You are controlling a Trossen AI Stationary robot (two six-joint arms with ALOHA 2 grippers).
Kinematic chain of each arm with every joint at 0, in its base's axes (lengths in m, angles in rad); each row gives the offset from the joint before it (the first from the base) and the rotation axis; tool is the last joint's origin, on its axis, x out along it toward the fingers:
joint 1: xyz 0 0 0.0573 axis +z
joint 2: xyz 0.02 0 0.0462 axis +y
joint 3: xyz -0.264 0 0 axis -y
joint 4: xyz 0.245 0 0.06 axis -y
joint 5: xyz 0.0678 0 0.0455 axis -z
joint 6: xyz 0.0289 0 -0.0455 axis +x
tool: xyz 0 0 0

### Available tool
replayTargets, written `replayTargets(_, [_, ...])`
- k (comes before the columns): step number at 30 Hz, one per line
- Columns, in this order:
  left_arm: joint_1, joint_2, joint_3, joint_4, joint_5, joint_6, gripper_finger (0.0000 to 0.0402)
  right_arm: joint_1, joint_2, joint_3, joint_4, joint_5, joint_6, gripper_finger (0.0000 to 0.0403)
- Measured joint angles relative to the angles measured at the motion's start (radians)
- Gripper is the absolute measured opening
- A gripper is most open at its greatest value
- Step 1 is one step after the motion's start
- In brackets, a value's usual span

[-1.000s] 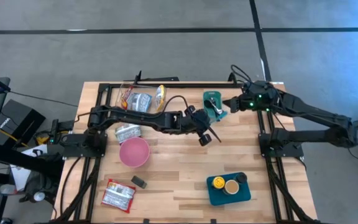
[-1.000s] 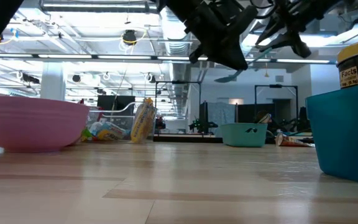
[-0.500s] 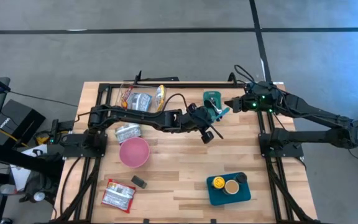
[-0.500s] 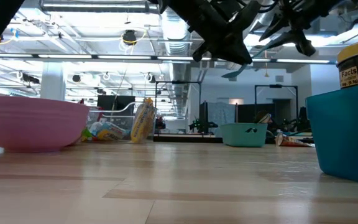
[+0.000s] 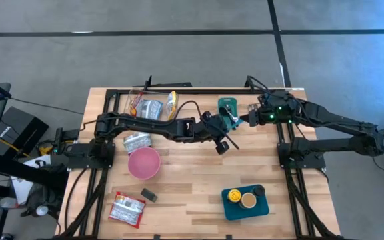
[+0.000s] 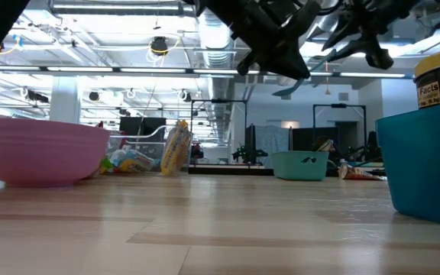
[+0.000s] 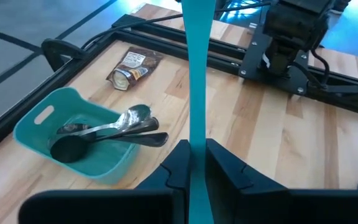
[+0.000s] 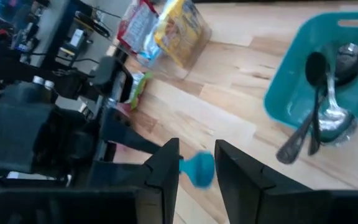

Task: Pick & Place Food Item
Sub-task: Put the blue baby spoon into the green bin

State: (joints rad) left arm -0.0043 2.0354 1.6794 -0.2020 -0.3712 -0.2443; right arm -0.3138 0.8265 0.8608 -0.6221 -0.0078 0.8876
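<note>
Both grippers meet over the table's far middle on a long, flat teal utensil (image 5: pixel 237 121). My left gripper (image 7: pixel 197 155) is shut on one end, and the strip (image 7: pixel 197 74) runs out past its fingers. My right gripper (image 8: pixel 196 158) has the utensil's rounded end between its fingers. In the high view the left gripper (image 5: pixel 225 131) reaches in from the left and the right gripper (image 5: pixel 249 118) from the right. Food packets lie in a clear bin (image 5: pixel 147 105), beside a pink bowl (image 5: pixel 143 162), and near the front left (image 5: pixel 127 209). My left gripper pinches the utensil's flat strip (image 7: pixel 197 134) between its two fingers. The strip runs along the fingers and on beyond them, lifted clear of the table. My right gripper has the rounded teal end (image 8: pixel 197 170) between its two fingers, coming from the table's right side and slanting down. That end hangs clear above the wood.
A teal bin (image 5: pixel 230 105) holding spoons and a black ladle stands just below and behind the grippers. A snack packet (image 7: pixel 132 67) lies beyond it. A teal tray (image 5: pixel 235 210) with cans sits front right, and a small dark block (image 5: pixel 149 195) front left.
My left gripper has held nearly still. My right gripper has drifted slightly toward the table's near edge and rolled a bit. Neither finger gap has changed.
</note>
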Motion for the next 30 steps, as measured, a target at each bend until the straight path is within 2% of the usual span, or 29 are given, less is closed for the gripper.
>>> replayTargets(14, [0.000,0.000,0.000,0.000,-0.004,0.002,0.0021,0.000,0.001,0.000,-0.024,-0.045,0.039,0.0098])
replayTargets(30, [0.000,0.000,0.000,-0.057,-0.003,0.004,0.0021,-0.001,0.091,0.000,0.035,-0.078,0.039,0.0098])
